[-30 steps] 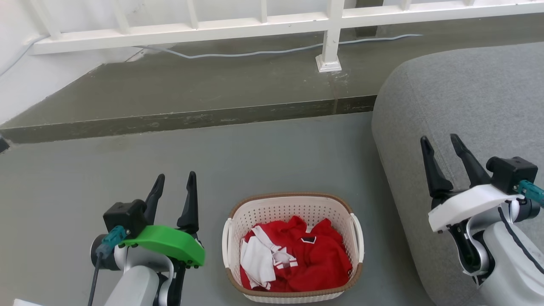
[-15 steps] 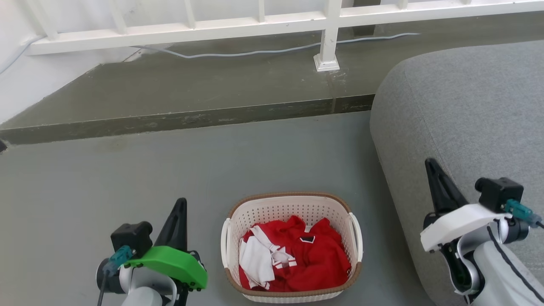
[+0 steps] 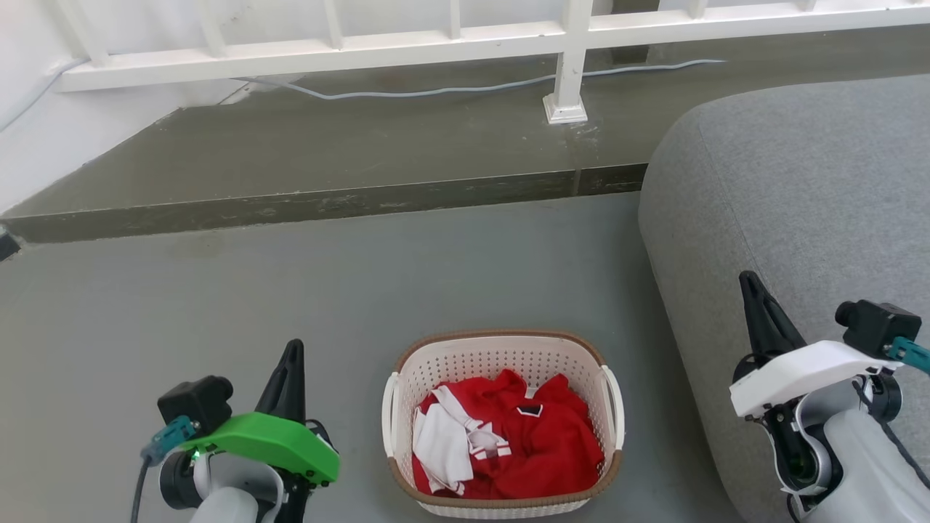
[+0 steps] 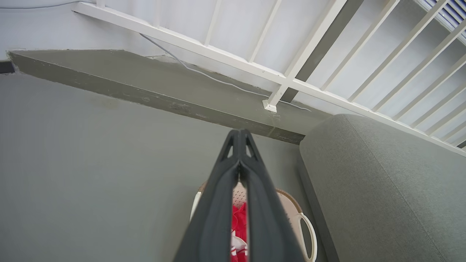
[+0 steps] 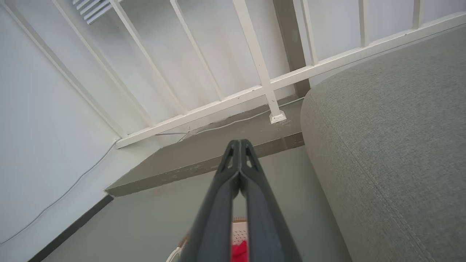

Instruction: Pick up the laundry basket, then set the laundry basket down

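The laundry basket [image 3: 479,361] stands upright on the grey floor [image 3: 218,305], low in the middle of the head view. It rests on its base and neither pincer touches it. Red clothes [image 3: 545,450] lie in its bottom, with a white piece [image 3: 439,443] bunched on the side nearer the left arm. Whether that piece is a separate garment or part of the red one is hard to tell. A white handle [image 3: 615,407] curves out from each of the basket's left and right sides, below the brown rim.

The left pincer [image 3: 292,352] is held near the basket's left side, apart from it, fingers pointing away from the robot. Its fingers are pressed together at the tips and grip nothing. In the left wrist view the two dark fingers meet at a point with only a thin slit lower down, and the basket shows beneath them.

The right pincer [image 3: 748,287] is likewise closed and empty, poised over the edge of the grey sofa [image 3: 799,167] to the basket's right. A strip of floor shows between basket and sofa.

Beyond the basket a raised step [image 3: 327,156] crosses the floor. On it stands a white railing [image 3: 327,47], and a pale cable [image 3: 436,91] runs along the railing's foot.
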{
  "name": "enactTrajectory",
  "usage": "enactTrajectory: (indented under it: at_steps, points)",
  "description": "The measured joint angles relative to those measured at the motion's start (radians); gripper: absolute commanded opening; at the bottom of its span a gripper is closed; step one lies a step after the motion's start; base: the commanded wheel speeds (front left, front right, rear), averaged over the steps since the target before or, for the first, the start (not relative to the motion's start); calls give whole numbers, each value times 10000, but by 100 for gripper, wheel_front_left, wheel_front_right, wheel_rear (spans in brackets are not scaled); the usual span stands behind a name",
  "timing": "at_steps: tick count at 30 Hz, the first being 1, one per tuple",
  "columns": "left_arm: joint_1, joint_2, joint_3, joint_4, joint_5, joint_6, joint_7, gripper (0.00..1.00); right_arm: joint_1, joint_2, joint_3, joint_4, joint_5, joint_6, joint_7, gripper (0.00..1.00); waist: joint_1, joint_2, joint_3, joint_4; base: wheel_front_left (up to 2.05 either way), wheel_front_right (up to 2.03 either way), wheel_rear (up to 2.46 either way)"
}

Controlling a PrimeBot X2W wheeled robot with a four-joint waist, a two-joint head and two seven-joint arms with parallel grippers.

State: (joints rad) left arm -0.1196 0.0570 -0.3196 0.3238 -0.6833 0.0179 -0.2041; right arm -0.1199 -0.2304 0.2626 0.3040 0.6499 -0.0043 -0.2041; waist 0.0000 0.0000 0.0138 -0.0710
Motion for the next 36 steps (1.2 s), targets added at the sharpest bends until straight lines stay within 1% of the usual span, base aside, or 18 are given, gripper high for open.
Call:
enactTrajectory:
  at_steps: [20, 24, 26, 27, 28, 36]
  points:
    - [10, -40, 865, -86, -1919, -278, 690, 0, 4, 410, -876, -13, 2048, 297, 706, 0, 0, 0, -24, 157, 0, 0, 0]
    - [12, -46, 1007, -96, -2401, -359, 805, 0, 6, 474, -1041, -17, 2433, 307, 844, 0, 0, 0, -28, 187, 0, 0, 0]
    - [12, -50, 1047, -98, -2470, -359, 836, 0, 7, 491, -1083, -17, 2554, 309, 903, 0, 0, 0, -30, 195, 0, 0, 0]
    - [14, -56, 1151, -104, -2648, -370, 905, 0, 8, 533, -1175, -19, 2769, 384, 926, 0, 0, 0, -32, 211, 0, 0, 0]
    - [14, -56, 1151, -104, -2648, -370, 905, 0, 8, 533, -1175, -19, 2769, 384, 926, 0, 0, 0, -32, 211, 0, 0, 0]
    - [21, -63, 1492, -132, -3534, -460, 1206, 0, 19, 717, -1511, -25, 3567, 477, 1216, 0, 0, 0, -42, 272, 0, 0, 0]
